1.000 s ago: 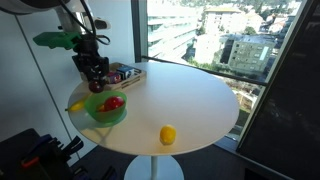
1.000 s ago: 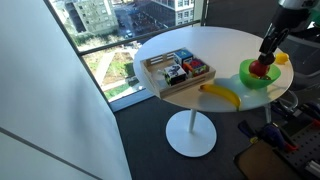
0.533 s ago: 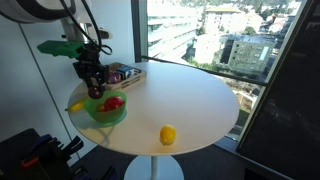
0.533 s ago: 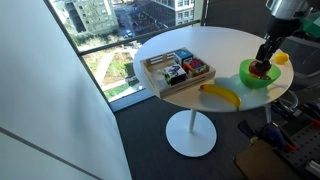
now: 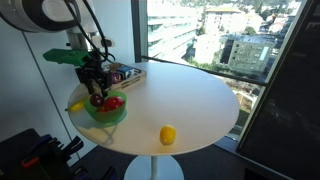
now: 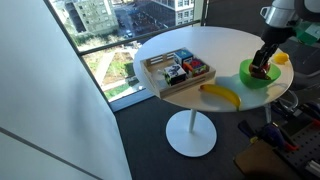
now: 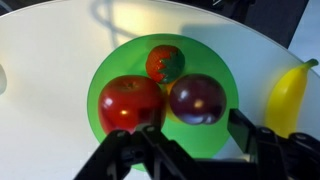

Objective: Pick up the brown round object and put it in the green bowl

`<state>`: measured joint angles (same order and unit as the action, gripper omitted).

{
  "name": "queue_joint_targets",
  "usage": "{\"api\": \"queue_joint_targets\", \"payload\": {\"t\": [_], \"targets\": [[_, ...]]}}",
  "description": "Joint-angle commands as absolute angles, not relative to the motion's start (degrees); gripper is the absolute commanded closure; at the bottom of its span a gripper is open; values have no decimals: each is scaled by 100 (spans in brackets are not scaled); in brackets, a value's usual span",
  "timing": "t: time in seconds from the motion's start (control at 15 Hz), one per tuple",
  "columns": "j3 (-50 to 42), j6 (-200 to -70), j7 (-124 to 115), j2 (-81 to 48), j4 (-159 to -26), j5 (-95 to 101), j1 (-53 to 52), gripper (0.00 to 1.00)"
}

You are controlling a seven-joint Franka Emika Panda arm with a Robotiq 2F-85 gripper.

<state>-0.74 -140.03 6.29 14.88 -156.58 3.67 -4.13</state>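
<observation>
Black gripper (image 7: 193,137) fingers (image 7: 241,128) come in from the bottom of my wrist view, spread wide with nothing between them. The gripper hangs directly over the green bowl (image 7: 108,72), the jaws apart and clear of the fruit below.

Just beneath the open jaws lies the brown round object (image 7: 197,98), a dark maroon ball with a shiny spot on its skin. It is inside the bowl, on the right of it in the wrist view. Touching it on the other side is a red apple (image 7: 130,103), a little larger. A smaller red item (image 7: 165,62) with a touch of green sits at the far side of the bowl, just beside both. The three fill most of the bowl floor.

At the right edge of the wrist view a banana (image 7: 287,95) lies on the white table (image 7: 50,50), near the bowl but apart from it.

In both exterior views the gripper (image 5: 97,88) (image 6: 263,68) hangs low over the bowl (image 5: 105,117) (image 6: 246,72), which stands near the rim of the round table (image 5: 190,100) (image 6: 220,50). I can make out the brown ball in the first of them. A yellow round fruit (image 5: 168,134) lies by itself on the table, well apart from the bowl. A shallow wooden tray (image 6: 179,69) of packets stands on the window side of the table.
</observation>
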Motion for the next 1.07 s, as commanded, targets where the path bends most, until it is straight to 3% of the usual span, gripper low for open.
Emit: {"api": "queue_joint_targets", "payload": {"t": [0.0, 1.0], "targets": [[-79, -14073, 849, 1472, -15663, 260, -373, 1], [-51, -12805, 152, 2001, -15533, 222, -80, 0]]}}
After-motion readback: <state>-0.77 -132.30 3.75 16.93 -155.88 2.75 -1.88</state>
